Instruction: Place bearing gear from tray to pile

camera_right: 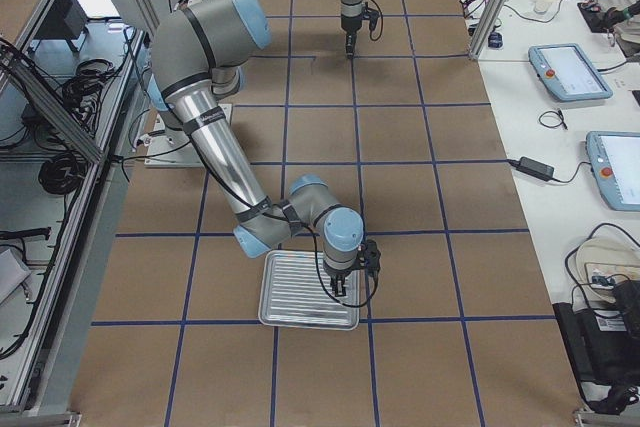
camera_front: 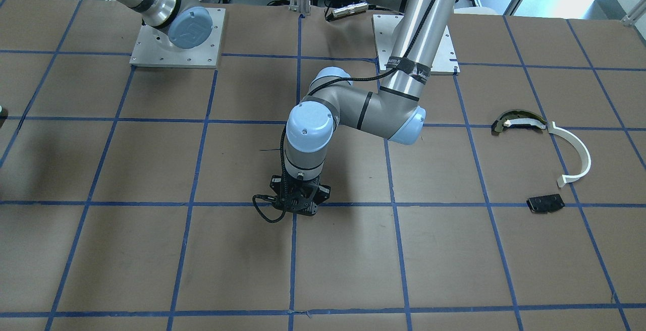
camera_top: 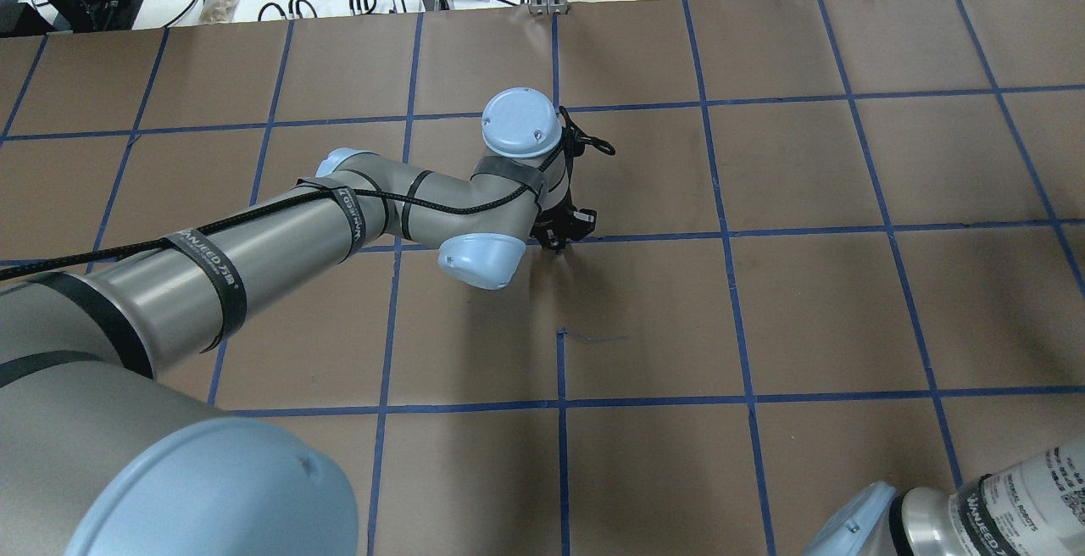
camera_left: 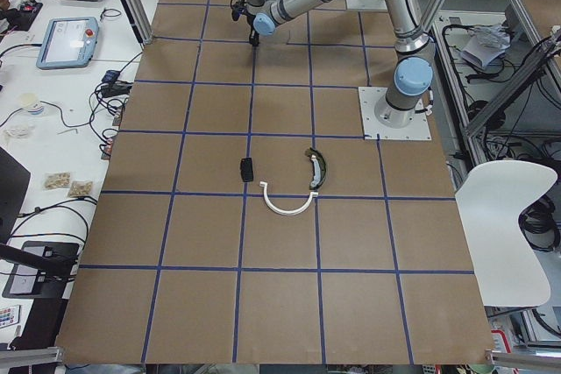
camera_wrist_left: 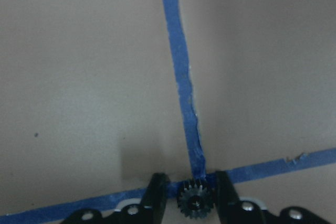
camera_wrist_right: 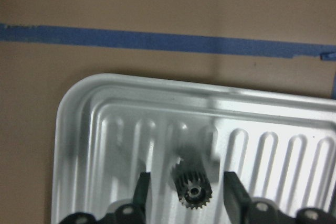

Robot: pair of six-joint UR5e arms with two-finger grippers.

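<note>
Left wrist-mounted view: the left gripper point(camera_wrist_left: 190, 184) is closing on a small dark bearing gear point(camera_wrist_left: 194, 203) above a blue tape crossing point(camera_wrist_left: 181, 87), about midway between the table's ends. The pile point(camera_front: 545, 203) lies well apart, toward the left end. Toward the right end, the right gripper point(camera_wrist_right: 186, 180) hangs over the tray point(camera_wrist_right: 105, 129). Its fingers are spread wide either side of a second gear point(camera_wrist_right: 193, 191), without touching it.

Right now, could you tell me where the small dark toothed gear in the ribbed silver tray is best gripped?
Across its toothed rim, from above. The small dark gear sits with its bore facing up on the ribbed silver tray's floor, and the right gripper's open fingers flank it, so closing should pinch opposite teeth.
</note>
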